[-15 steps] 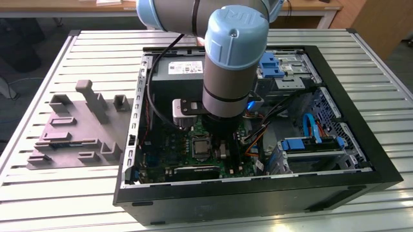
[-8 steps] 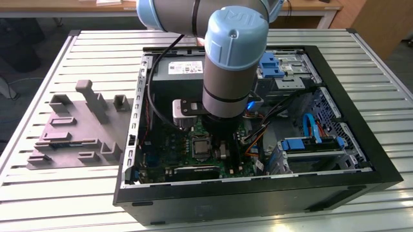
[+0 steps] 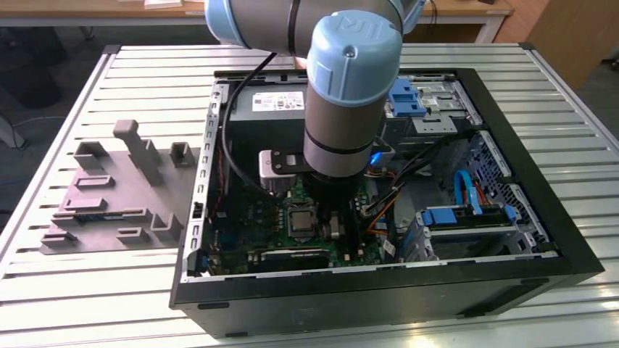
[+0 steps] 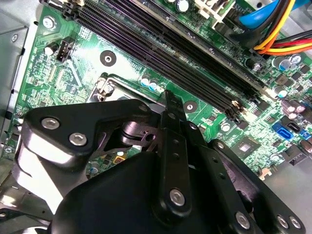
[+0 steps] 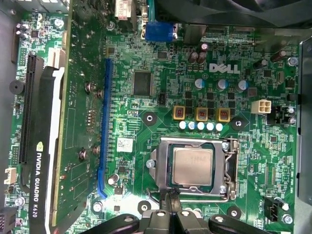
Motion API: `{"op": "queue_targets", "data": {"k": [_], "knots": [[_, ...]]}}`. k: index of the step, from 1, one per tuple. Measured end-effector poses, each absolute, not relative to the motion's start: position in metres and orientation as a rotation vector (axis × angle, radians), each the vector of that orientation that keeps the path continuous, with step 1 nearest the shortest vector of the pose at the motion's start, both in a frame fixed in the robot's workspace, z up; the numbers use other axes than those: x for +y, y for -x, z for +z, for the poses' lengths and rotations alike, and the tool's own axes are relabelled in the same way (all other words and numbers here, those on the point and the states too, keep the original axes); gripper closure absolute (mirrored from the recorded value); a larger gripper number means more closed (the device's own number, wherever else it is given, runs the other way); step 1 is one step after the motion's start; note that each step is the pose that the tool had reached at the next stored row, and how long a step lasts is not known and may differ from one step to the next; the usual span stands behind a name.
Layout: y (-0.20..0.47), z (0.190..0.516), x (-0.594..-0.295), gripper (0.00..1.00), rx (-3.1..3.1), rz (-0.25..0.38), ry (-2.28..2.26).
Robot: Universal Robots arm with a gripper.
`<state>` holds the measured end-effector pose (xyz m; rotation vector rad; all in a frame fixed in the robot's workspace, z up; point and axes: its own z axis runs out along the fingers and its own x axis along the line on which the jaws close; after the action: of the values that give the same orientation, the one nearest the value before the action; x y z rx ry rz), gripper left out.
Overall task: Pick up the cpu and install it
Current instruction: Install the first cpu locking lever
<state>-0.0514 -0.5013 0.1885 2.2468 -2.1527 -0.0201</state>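
Inside the open computer case (image 3: 541,239) on the bench (image 3: 580,94), the cpu (image 5: 192,166) is already lying in its socket (image 5: 229,168) while the end effector (image 5: 169,202), fingers pressed together and gripping nothing, is hovering just beside the socket's edge, suggesting seating is finishing and the frame wants securing.

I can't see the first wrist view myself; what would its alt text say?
A silvery square cpu lies inside the metal-framed socket on a green motherboard, with the robot's black pincer at the socket's edge. A black graphics card stands in a slot to one side.
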Motion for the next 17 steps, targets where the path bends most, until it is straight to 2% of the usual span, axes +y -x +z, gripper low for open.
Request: {"op": "queue_targets", "data": {"k": [17], "knots": [[0.0499,0.1872,-0.5013,0.89,-2.146,-0.02,-2.254]]}}
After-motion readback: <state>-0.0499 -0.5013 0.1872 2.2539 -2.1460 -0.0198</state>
